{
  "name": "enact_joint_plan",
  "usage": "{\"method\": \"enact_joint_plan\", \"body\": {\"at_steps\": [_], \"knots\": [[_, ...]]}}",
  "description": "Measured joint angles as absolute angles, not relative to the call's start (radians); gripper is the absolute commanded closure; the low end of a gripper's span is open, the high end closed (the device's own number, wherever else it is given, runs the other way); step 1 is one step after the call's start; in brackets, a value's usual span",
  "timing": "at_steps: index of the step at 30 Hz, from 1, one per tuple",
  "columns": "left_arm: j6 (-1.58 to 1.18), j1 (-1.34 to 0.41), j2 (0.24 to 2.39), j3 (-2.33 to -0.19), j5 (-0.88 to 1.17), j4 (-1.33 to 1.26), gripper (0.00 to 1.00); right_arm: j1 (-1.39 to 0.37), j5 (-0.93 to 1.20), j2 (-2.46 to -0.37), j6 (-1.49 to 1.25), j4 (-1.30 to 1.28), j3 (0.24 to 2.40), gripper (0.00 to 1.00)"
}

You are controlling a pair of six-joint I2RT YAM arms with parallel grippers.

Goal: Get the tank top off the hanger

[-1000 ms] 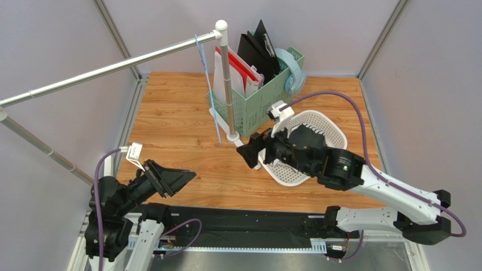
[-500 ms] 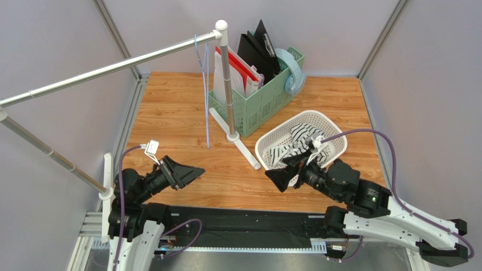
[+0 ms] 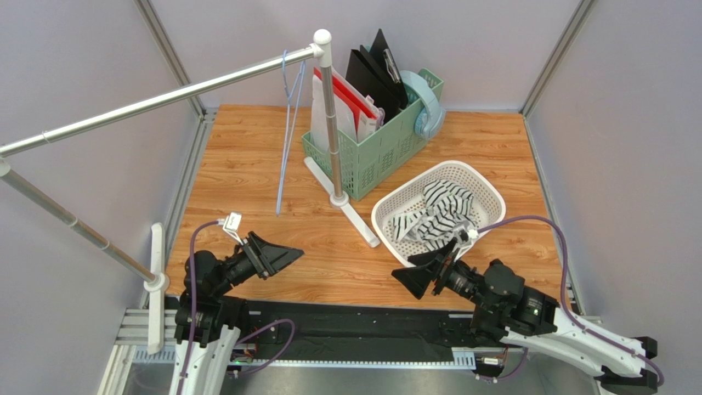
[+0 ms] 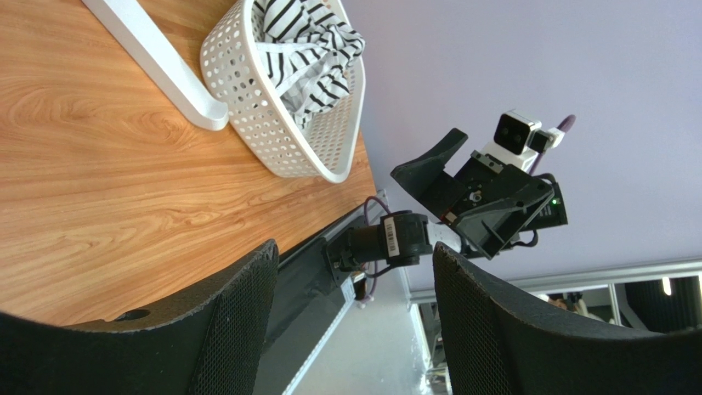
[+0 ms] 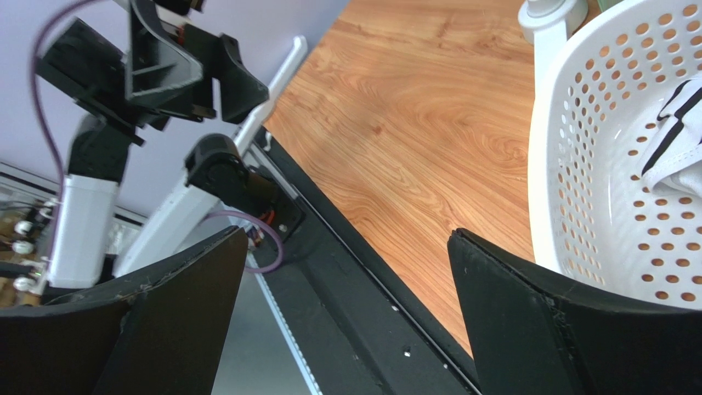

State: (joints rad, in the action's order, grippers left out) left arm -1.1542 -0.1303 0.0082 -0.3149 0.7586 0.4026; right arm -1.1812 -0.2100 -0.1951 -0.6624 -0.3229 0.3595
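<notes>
With the black-and-white striped tank top (image 3: 441, 210) heaped in the white perforated basket (image 3: 463, 165), clear of the light-blue wire hanger (image 3: 283, 156) hanging bare, I held my left hand (image 3: 280, 255) and right hand (image 3: 416, 276) wide open, empty.

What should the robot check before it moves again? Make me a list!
1. Tank top off the hanger: ok. It lies crumpled in the white basket.
2. Hanger on the silver rail: ok. It hangs there bare.
3. Left gripper empty: ok. It is open and holds nothing.
4. Right gripper empty: ok. It is open, just in front of the basket, with no cloth caught in it.
5. Arms apart from each other: ok. There is bare table between the two grippers.
</notes>
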Motion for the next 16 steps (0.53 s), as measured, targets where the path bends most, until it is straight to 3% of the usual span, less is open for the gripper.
{"method": "enact_joint_plan", "body": {"at_steps": [4, 16], "knots": [[-1.139, -0.130, 0.008, -0.315, 0.759, 0.417, 0.24, -1.181, -0.247, -0.018, -0.716, -0.329, 0.284, 0.00], [-1.135, -0.130, 0.007, -0.238, 0.759, 0.453, 0.24, -1.181, -0.271, -0.006, -0.816, -0.324, 0.109, 0.00]]}}
